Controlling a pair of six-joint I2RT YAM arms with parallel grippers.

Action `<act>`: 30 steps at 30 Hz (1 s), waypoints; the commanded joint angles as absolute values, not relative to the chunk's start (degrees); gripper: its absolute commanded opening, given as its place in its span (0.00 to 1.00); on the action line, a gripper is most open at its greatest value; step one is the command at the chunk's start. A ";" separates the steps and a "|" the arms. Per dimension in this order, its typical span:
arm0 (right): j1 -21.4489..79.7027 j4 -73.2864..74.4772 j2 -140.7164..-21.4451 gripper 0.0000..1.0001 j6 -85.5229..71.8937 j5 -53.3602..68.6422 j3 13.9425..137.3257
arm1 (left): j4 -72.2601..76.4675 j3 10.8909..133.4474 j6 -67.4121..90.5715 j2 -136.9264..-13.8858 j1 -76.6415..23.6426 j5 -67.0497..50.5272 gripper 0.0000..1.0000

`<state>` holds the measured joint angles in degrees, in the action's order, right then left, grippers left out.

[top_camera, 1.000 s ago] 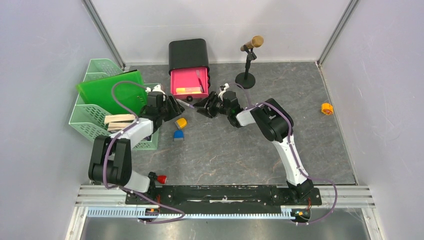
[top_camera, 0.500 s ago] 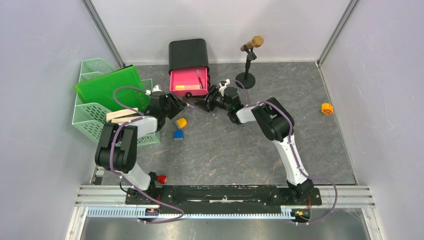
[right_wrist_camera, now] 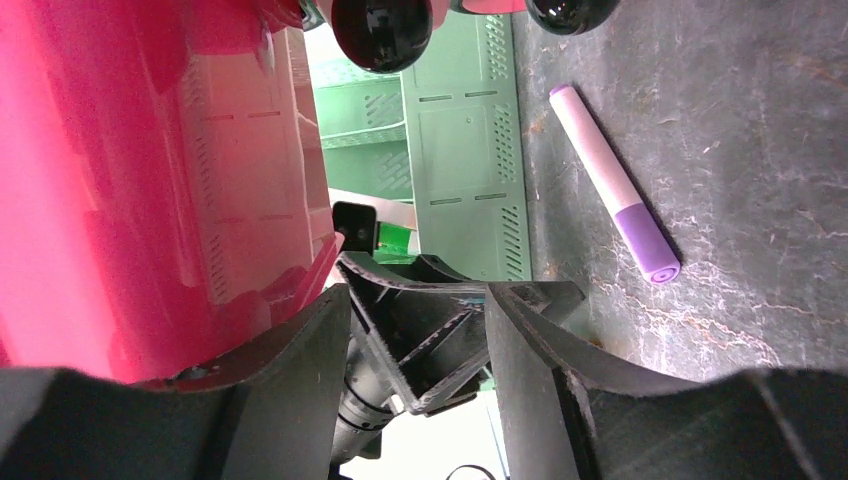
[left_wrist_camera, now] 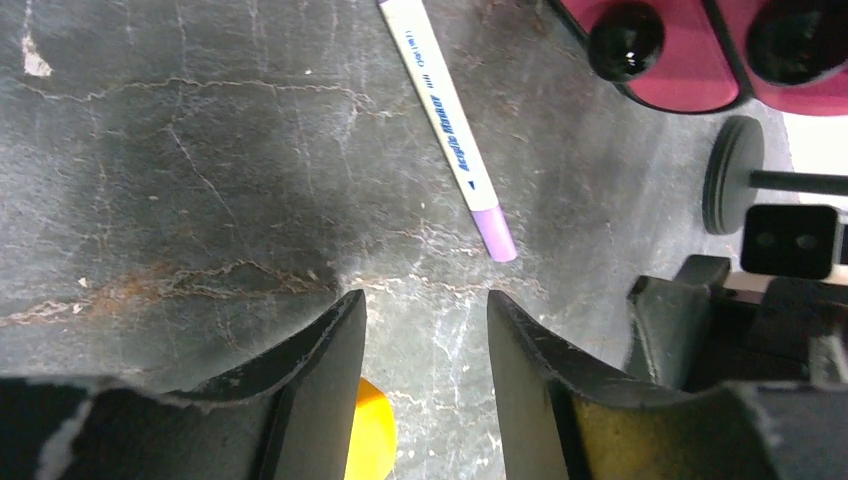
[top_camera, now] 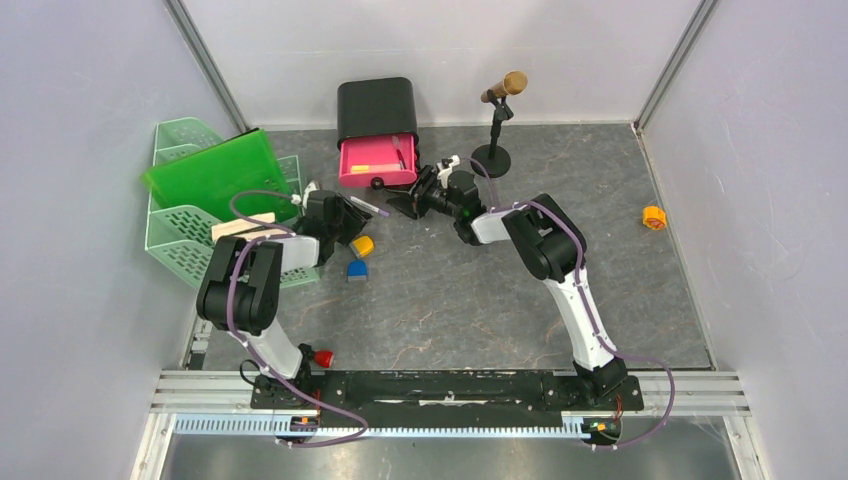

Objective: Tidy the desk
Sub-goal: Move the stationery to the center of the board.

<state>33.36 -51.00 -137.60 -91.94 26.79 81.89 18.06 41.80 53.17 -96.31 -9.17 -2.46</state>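
**Marker ahead of the left fingers, cap end first**

I have both arms reached in over the desk [top_camera: 480, 300], the grey veined surface that covers the cell floor beneath them. A loose marker [left_wrist_camera: 447, 120] lies flat on it, just in front of the pink drawer [top_camera: 378, 160].

From the left gripper [left_wrist_camera: 425, 325], the marker sits ahead and slightly right of the gap. Its long axis runs diagonally away, with the purple cap end closest to the fingers. The left jaws are moderately spread and hold nothing.

The right gripper [right_wrist_camera: 415, 315] is likewise parted and empty. The marker lies off to its side, out of line with its gap.

I judge the left arm the nearer one. It would need a short advance and a small wrist turn to straddle the barrel.
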 commanded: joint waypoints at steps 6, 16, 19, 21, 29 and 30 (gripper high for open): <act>32.32 -54.93 -137.25 0.58 -91.80 27.25 84.37 | 20.57 43.94 63.22 -101.19 -7.82 3.27 0.54; 32.17 -54.83 -138.69 0.58 -92.13 28.17 86.05 | 26.09 46.29 66.76 -106.31 -7.82 3.89 0.42; 32.07 -54.54 -139.09 0.57 -92.20 28.30 86.83 | 26.05 47.26 67.04 -107.09 -7.82 4.96 0.44; 32.08 -54.33 -139.20 0.58 -91.96 28.30 86.83 | 25.25 47.78 67.91 -107.57 -7.74 6.05 0.46; 31.85 -50.89 -139.72 0.57 -87.71 28.30 85.46 | 23.81 50.16 70.23 -110.87 -7.73 6.05 0.45; 31.82 -50.41 -139.83 0.57 -86.88 28.18 85.11 | 23.10 50.64 70.23 -111.18 -7.73 6.30 0.45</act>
